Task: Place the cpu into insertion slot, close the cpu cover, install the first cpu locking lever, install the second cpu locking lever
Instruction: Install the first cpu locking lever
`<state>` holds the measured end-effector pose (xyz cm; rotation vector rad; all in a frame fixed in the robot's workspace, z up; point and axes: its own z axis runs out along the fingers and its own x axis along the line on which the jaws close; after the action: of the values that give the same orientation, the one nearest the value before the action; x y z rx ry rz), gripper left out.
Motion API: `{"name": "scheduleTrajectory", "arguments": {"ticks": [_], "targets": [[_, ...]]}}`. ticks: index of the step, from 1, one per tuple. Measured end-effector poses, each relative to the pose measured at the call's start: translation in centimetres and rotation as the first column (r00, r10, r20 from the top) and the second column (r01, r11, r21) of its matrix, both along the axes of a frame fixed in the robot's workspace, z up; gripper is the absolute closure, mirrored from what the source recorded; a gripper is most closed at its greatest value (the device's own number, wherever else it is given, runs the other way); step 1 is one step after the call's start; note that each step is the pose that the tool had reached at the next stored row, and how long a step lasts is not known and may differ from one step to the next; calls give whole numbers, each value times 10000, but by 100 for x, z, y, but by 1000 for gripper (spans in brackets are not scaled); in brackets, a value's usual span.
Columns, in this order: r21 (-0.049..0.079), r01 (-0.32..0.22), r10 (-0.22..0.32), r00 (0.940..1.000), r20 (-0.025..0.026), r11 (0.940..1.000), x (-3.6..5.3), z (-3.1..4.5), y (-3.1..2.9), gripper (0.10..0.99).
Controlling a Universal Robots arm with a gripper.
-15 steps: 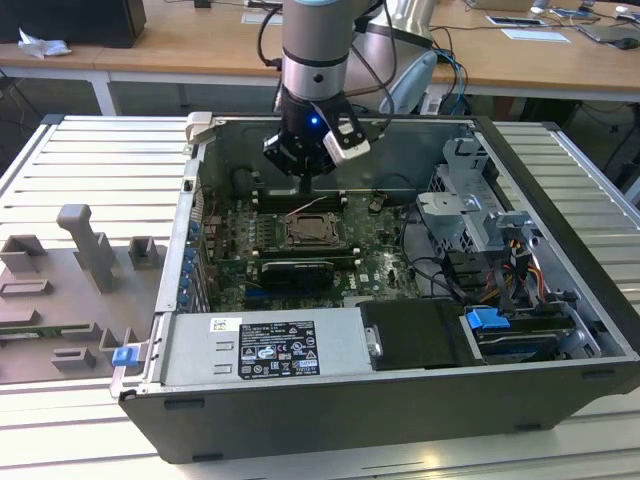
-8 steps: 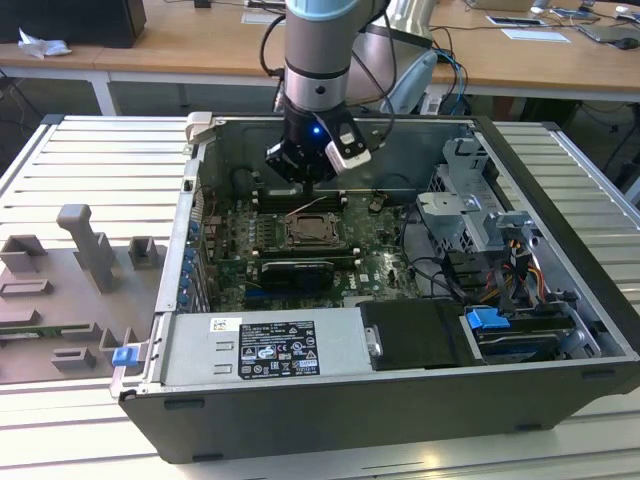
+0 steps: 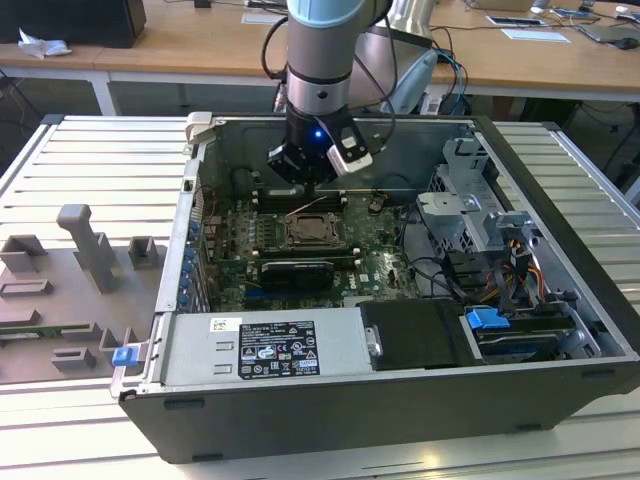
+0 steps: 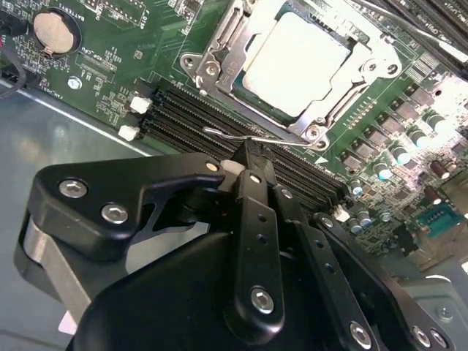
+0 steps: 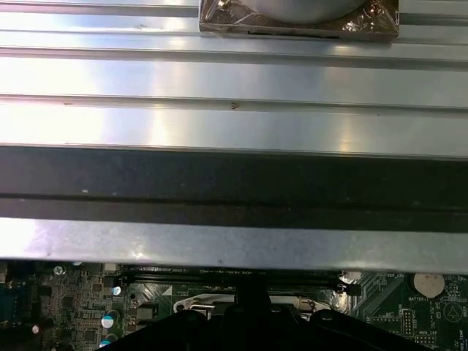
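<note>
**The cpu (image 4: 296, 62) sat in its socket, with the end effector (image 4: 252, 152) at a lever**

A slatted metal table (image 3: 80, 150) carried an open computer case (image 3: 400, 400). The arm (image 3: 322, 60) reached down into it over the green circuit board (image 4: 95, 88). In the exterior view the end effector hung just on the far side of the insertion slot (image 3: 318, 232).

In the second wrist view the cpu lay silvery face up in that slot. The cpu cover (image 4: 219, 40) lay flat around it, and the chip showed through its cut-out. The end effector's fingers were drawn together, with their tips above the black memory slots (image 4: 175, 106). The tips sat right at a thin wire locking lever (image 4: 227, 134), which appeared unlatched. Whether they pinched the wire or only touched it could not be told.

The likely trouble lay in that wire. It looked thin and springy, so a push off its line might let it slide off the narrow tips and spring back. A slip would probably drive the tips onto the memory slots or the small parts beside them. If the cover was not fully seated, forcing the lever over could load the cpu unevenly.
</note>
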<state>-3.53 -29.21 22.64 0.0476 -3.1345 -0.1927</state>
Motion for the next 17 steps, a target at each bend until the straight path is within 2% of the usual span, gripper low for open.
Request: {"name": "scheduleTrajectory", "arguments": {"ticks": [11,17], "targets": [[-1,0,0,10000,0,10000,105,-71,0,980],[-1,1,-1,10000,1,10000,166,-150,1,980]]}}
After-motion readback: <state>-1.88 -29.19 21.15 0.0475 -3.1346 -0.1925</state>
